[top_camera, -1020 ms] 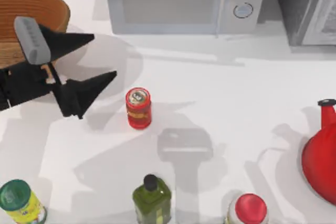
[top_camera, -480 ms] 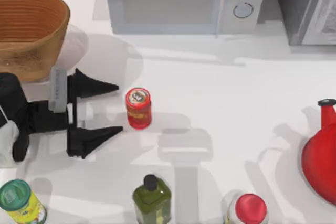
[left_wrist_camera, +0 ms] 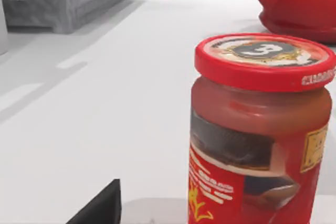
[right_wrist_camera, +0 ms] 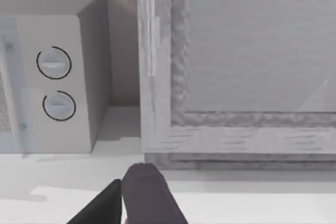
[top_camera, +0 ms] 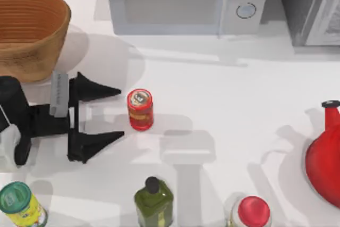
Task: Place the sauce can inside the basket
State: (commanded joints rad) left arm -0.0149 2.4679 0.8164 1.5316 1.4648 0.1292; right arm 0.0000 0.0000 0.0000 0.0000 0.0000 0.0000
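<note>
Woven wicker basket (top_camera: 32,30), ribbed.

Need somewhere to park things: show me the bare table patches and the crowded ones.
Bare: the wide stretch between the sauce can, the microwave and the red kettle. Crowded: the front edge with the green-lidded can, olive bottle and red-capped jar, plus the left gripper below the basket.

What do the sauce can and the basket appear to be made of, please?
The sauce can looks like see-through glass or plastic with a glossy red lid, since the left wrist view shows dark red contents behind its printed label; from above the top looks red with a printed centre. The basket looks like matte woven wicker, tan-brown with ribbed horizontal rows.
</note>
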